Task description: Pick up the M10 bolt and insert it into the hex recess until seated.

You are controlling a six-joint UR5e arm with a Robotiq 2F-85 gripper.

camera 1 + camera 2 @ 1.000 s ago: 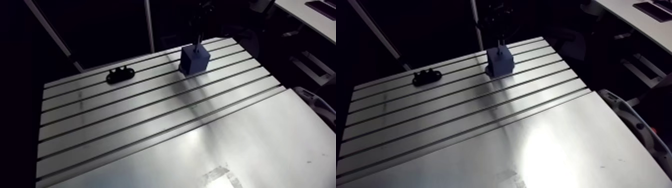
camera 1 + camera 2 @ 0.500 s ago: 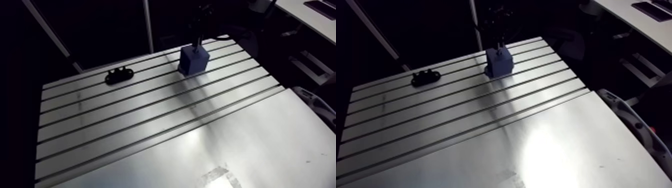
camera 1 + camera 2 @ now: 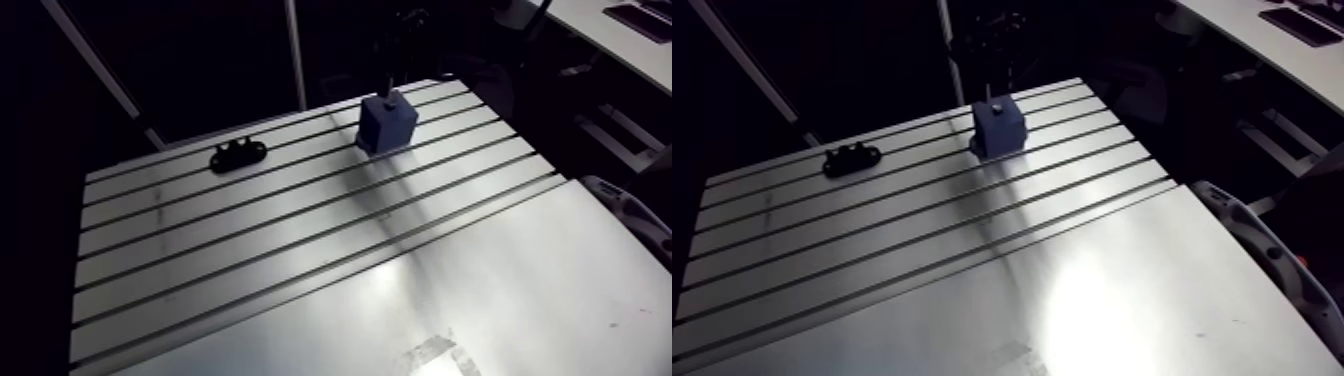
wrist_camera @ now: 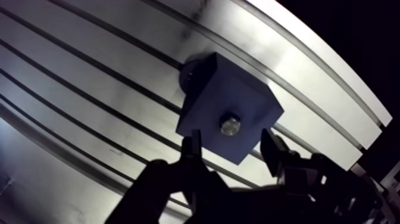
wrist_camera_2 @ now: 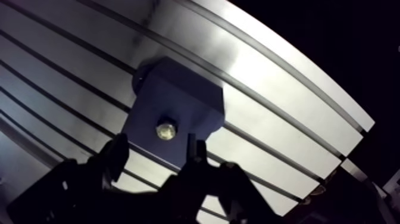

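Note:
A blue block (image 4: 229, 113) stands on the slotted table (image 3: 250, 250) near its far edge. The M10 bolt (image 4: 230, 124) sits upright in the recess in the block's top face, with only its shiny end showing. In the wrist view my gripper (image 4: 232, 148) hovers above the block, open. Its two dark fingertips (image 4: 191, 143) stand wide apart on either side of the bolt and touch neither it nor the block. In the arm view the gripper (image 3: 997, 40) is a dark shape just above the block (image 3: 1000, 128), where the bolt (image 3: 994, 102) shows as a small stub.
A small black fixture (image 3: 238, 153) lies on the table left of the block, near the far edge. The near half of the table is a smooth plate (image 3: 540, 290) with a taped patch (image 3: 440, 350). A white curved object (image 3: 630, 210) sits past the right edge.
Earlier the gripper reached down to the block's top. It has since risen a little, and the bolt stays in the block. The camera has shifted slightly.

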